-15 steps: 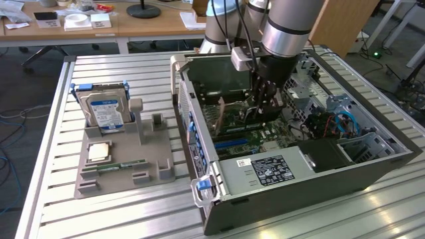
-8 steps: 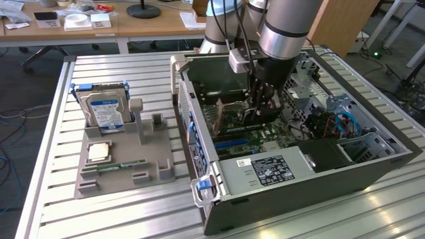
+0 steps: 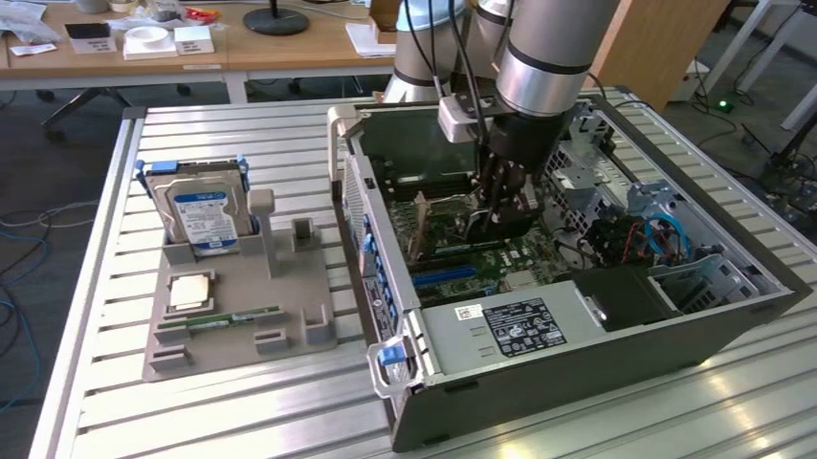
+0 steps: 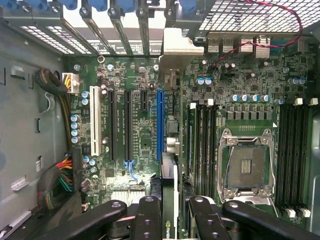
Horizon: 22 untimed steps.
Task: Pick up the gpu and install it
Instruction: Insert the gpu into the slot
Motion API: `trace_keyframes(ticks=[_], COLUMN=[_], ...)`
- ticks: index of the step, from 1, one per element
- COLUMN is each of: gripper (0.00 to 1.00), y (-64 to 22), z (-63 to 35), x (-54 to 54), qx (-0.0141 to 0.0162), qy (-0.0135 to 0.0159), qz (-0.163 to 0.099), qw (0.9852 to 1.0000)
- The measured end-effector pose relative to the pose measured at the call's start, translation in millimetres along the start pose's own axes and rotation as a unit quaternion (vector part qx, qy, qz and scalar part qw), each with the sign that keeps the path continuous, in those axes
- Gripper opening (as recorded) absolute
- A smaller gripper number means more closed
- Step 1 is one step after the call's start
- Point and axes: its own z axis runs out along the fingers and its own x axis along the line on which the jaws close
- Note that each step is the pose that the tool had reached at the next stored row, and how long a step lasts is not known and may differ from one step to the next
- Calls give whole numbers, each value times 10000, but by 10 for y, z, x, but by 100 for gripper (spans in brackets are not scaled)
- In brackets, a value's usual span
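Observation:
The gpu [image 4: 170, 172] shows edge-on in the wrist view as a thin dark card with a silver bracket [image 4: 181, 47] at its far end. My gripper [image 4: 172, 220] is shut on it, one black finger [image 4: 146, 217] on each side. The card hangs over the green motherboard, just beside the long blue slot [image 4: 159, 125] and parallel to it. In the exterior view my gripper [image 3: 504, 206] reaches down into the open computer case [image 3: 511, 402], with the dark gpu [image 3: 496, 228] low between its fingers, close above the board.
Left of the case in the exterior view, a grey fixture [image 3: 300, 287] holds an upright hard drive [image 3: 205, 218], a processor chip [image 3: 191, 290] and a green memory stick [image 3: 236, 317]. Inside the case are an empty processor socket [image 4: 247, 165], memory slots [image 4: 205, 140], cable bundles [image 4: 60, 180] and slot covers.

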Motion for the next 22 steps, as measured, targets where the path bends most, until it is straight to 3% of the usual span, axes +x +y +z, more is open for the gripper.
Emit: trace_keyframes(ticks=[22], gripper=[26], y=[21], z=[91], x=[4], qx=[1], qy=[-1], qz=[0], qw=[10000])
